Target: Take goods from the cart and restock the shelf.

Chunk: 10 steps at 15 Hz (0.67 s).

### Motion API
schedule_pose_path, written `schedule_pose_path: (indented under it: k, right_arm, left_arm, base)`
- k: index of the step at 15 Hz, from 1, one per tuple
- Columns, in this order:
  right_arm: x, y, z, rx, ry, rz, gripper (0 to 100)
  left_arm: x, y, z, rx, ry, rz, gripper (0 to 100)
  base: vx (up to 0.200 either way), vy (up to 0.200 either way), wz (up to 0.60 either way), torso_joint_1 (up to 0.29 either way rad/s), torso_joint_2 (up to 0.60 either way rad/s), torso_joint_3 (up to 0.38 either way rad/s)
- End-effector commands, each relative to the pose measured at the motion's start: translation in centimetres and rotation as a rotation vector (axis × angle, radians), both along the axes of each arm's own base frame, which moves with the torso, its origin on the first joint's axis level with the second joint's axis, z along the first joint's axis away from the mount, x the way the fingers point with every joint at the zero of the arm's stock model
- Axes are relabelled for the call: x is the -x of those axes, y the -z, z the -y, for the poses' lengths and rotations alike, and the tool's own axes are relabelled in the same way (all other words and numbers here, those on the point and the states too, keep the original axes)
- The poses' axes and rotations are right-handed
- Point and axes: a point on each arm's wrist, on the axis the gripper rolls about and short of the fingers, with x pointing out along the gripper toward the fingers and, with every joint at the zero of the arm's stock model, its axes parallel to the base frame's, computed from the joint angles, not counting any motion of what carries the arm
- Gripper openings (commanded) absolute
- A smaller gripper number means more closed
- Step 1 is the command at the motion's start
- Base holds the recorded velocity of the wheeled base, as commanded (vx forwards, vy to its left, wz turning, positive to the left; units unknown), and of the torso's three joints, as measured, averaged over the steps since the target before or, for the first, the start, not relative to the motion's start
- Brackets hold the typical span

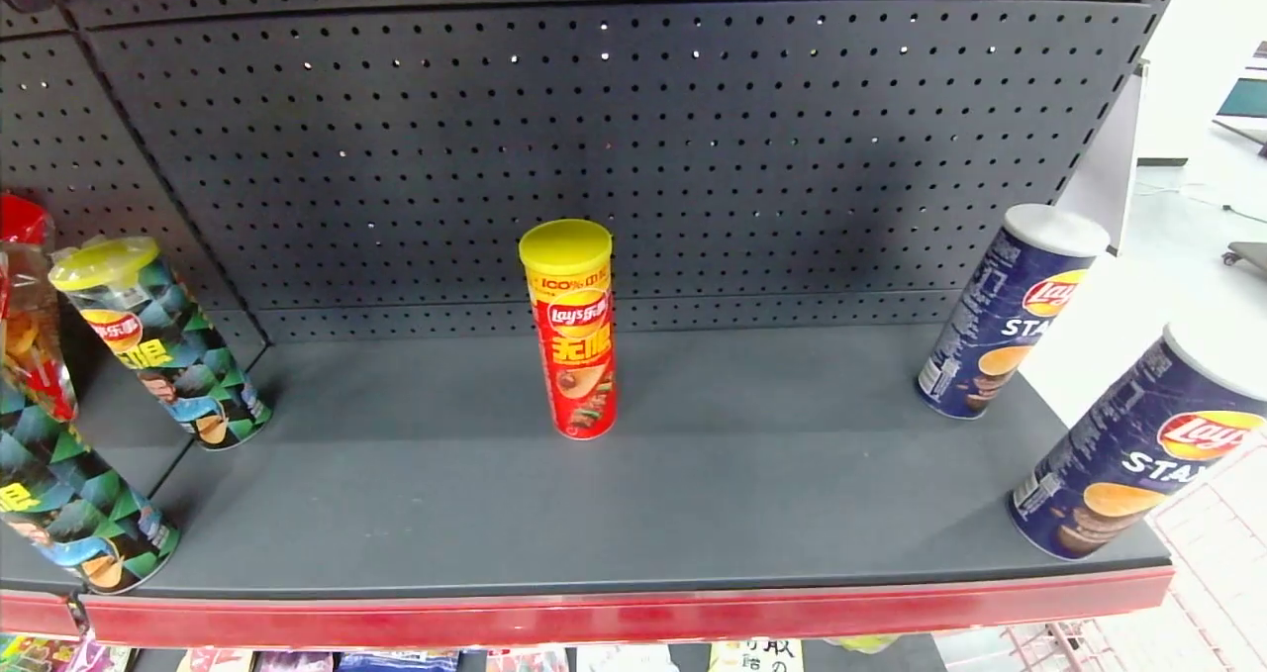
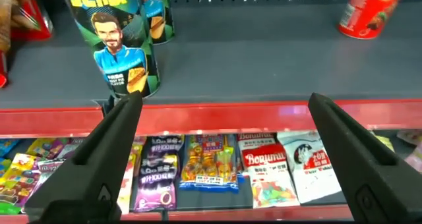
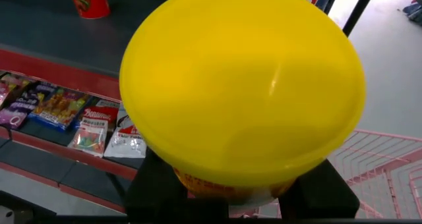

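Restocking, carrying step: the right end effector is clamped on a yellow-lidded cylindrical crisp can, in front of the dark grey metal shelf. The left end effector, fingers apart, hangs before the shelf's edge. Next, likely, the can must be stood upright on the shelf.

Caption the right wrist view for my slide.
Right pincer grips a yellow-lidded cylindrical snack can before the dark grey metal shelf, pink wire cart alongside.
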Motion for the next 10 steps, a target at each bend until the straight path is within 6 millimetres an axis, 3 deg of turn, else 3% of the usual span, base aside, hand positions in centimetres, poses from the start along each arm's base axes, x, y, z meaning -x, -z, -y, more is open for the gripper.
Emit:
schedule_pose_path:
  k: [1, 9, 10]
  right_arm:
    - [0.0, 0.0, 0.0, 0.001, -0.002, -0.002, 0]
    - [0.1, -0.2, -0.1, -0.008, -0.079, 0.008, 0]
    - [0.1, -0.4, -0.1, -0.009, -0.154, 0.003, 0]
  left_arm:
    - [0.0, 0.0, 0.0, 0.0, -0.001, -0.002, 100]
    - [0.0, -0.7, 0.2, -0.065, 0.078, 0.002, 100]
    - [-2.0, -9.7, 0.3, 0.042, 0.145, -0.03, 100]
  base:
    - [0.0, 0.0, 0.0, 0.0, 0.0, 0.0]
    - [0.0, 0.0, 0.0, 0.0, 0.0, 0.0]
    - [0.0, 0.0, 0.0, 0.0, 0.0, 0.0]
